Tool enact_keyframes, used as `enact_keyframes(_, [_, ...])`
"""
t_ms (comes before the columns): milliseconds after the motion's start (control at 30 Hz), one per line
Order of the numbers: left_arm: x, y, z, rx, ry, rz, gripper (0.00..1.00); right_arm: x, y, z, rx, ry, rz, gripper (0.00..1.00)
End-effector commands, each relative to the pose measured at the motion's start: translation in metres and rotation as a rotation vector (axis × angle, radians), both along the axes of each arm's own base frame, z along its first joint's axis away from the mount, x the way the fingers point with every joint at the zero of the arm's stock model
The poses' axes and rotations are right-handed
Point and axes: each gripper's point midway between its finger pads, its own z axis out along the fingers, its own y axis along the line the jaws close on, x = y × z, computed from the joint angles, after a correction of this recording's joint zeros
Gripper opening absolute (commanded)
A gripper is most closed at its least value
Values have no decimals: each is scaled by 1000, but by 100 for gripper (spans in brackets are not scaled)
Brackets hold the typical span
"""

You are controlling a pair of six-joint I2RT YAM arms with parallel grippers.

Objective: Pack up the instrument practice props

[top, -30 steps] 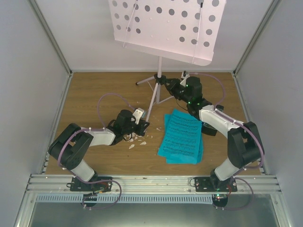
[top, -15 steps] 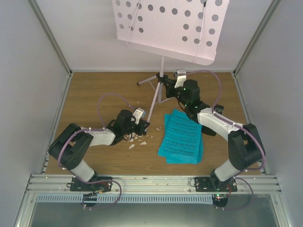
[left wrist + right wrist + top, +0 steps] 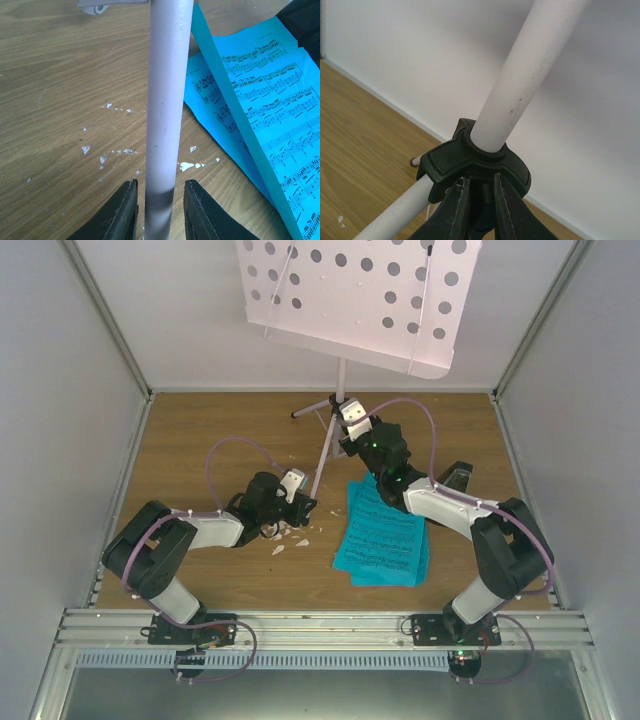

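Note:
The pale pink perforated music stand stands at the back on its thin tripod. My left gripper is open and straddles one tripod leg, with a gap on each side; in the left wrist view the gripper sits low on that leg. My right gripper is shut on the black tripod hub under the pole. The bright blue music sheets lie on the floor between the arms and show in the left wrist view. A small black thing, apparently the metronome, sits behind my right forearm.
White scraps lie on the wooden floor by my left gripper, also in the left wrist view. Grey walls close in the left, back and right. A metal rail runs along the near edge.
My right gripper has turned at the tripod hub and stayed closed on it. The stand's desk shifted slightly. My left arm has not moved.

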Motion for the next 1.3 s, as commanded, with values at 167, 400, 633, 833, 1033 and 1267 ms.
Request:
enact_keyframes(167, [6, -5, 15, -37, -47, -4, 30, -35, 2, 5, 50, 35, 85, 48])
enact_keyframes(400, [6, -5, 16, -42, -49, -3, 30, -66, -19, 29, 376, 153, 119, 65])
enact_keyframes(633, [6, -2, 17, -43, -59, 14, 33, -78, -17, 25, 897, 549, 77, 64])
enact_keyframes(833, [5, -1, 20, -50, -63, 16, 35, -89, -1, 13, 1210, 805, 124, 68])
enact_keyframes(1033, [5, -2, 22, -52, -65, 13, 43, -77, 4, 6, 1308, 912, 130, 71])
enact_keyframes(1267, [5, 0, 23, -47, -70, 17, 53, -55, -1, 12, 1363, 901, 139, 74])
